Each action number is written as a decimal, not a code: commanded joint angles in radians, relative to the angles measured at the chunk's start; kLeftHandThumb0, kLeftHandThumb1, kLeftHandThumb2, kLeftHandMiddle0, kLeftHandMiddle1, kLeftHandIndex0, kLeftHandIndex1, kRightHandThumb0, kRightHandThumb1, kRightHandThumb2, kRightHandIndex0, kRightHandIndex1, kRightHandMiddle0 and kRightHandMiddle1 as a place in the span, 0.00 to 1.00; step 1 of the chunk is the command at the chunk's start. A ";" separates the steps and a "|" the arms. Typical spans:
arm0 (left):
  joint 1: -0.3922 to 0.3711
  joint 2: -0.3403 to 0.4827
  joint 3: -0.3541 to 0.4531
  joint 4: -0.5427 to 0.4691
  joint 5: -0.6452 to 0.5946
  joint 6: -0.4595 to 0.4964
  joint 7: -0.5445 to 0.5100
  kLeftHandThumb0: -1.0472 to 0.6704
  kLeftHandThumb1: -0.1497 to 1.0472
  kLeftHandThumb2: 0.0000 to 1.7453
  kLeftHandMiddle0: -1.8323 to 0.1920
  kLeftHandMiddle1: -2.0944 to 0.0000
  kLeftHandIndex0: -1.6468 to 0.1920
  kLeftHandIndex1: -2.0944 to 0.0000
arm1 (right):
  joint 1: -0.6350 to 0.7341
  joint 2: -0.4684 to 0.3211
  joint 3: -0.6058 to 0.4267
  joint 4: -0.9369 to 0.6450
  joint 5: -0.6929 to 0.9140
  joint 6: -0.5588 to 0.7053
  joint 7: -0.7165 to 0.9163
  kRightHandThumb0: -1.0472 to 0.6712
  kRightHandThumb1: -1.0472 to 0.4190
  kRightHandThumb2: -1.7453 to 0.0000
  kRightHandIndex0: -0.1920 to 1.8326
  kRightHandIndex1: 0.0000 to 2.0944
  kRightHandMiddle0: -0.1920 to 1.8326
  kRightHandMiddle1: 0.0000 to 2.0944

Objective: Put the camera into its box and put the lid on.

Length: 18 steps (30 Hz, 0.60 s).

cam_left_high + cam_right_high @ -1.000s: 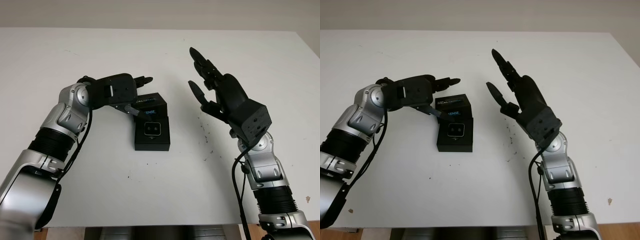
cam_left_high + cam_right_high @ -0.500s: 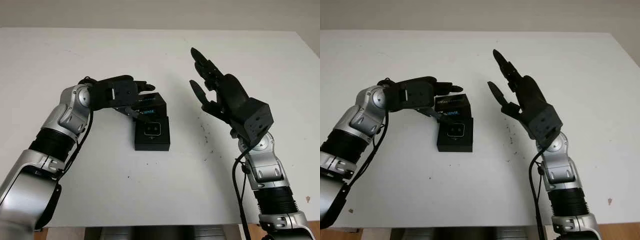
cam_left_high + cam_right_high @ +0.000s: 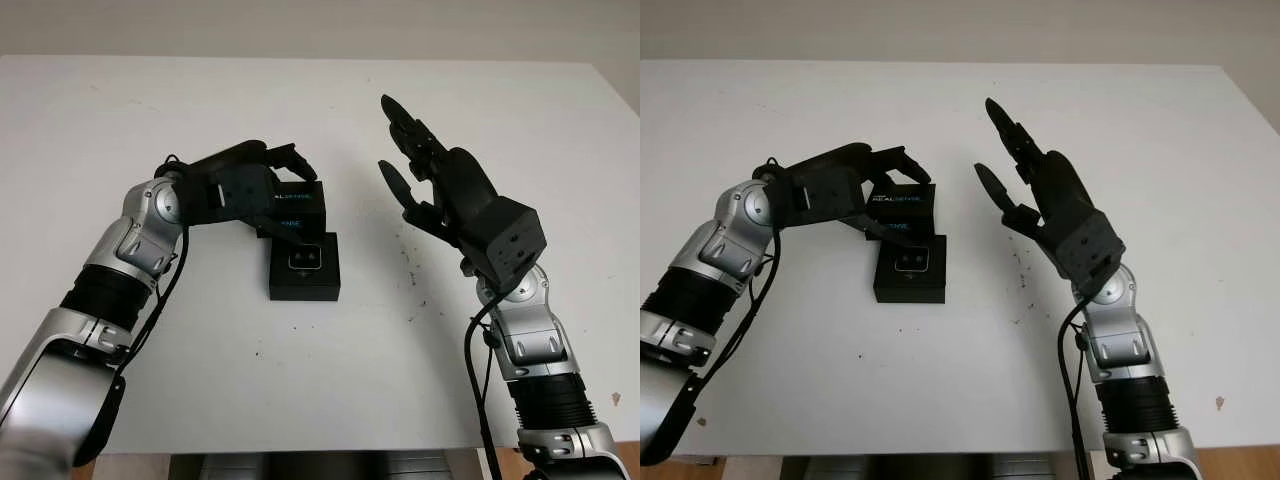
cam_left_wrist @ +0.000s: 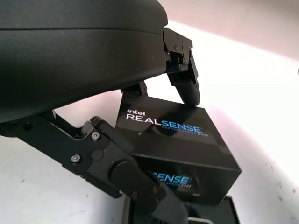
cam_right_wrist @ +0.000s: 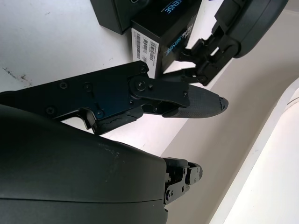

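The camera (image 3: 304, 259) sits face up in its open black box (image 3: 304, 268) near the middle of the white tabletop (image 3: 300, 370). At the box's 12 o'clock edge, the black lid (image 3: 291, 205), printed with RealSense lettering, rests tilted on the tabletop, the left hand (image 3: 248, 185) closing on it, with fingers (image 4: 184, 84) over its far top edge and one against its near side. The left hand reaches in from the box's 10 o'clock. The right hand (image 3: 425, 175) is open, held in the air at the box's 2 o'clock, well apart from it.
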<state>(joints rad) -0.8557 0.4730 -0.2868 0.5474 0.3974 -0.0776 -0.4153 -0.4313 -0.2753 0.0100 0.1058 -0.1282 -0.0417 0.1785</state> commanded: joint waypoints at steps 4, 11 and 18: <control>0.005 -0.002 0.016 0.024 -0.007 -0.019 0.022 0.45 1.00 0.03 0.81 0.20 0.85 0.25 | 0.008 -0.007 -0.002 -0.017 -0.004 -0.011 -0.004 0.23 0.00 0.69 0.15 0.03 0.14 0.03; 0.000 0.001 0.015 0.010 0.004 0.009 0.034 0.45 1.00 0.03 0.84 0.21 0.85 0.25 | 0.005 -0.006 0.003 -0.013 -0.019 -0.007 -0.009 0.22 0.00 0.69 0.15 0.03 0.15 0.03; -0.003 0.003 0.031 -0.064 0.011 0.132 0.014 0.45 1.00 0.04 0.81 0.17 0.85 0.21 | -0.001 0.002 0.008 -0.001 -0.026 -0.009 -0.020 0.20 0.00 0.69 0.15 0.03 0.15 0.03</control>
<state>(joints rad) -0.8557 0.4709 -0.2752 0.5127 0.4104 0.0314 -0.3952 -0.4314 -0.2748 0.0171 0.1075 -0.1509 -0.0493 0.1638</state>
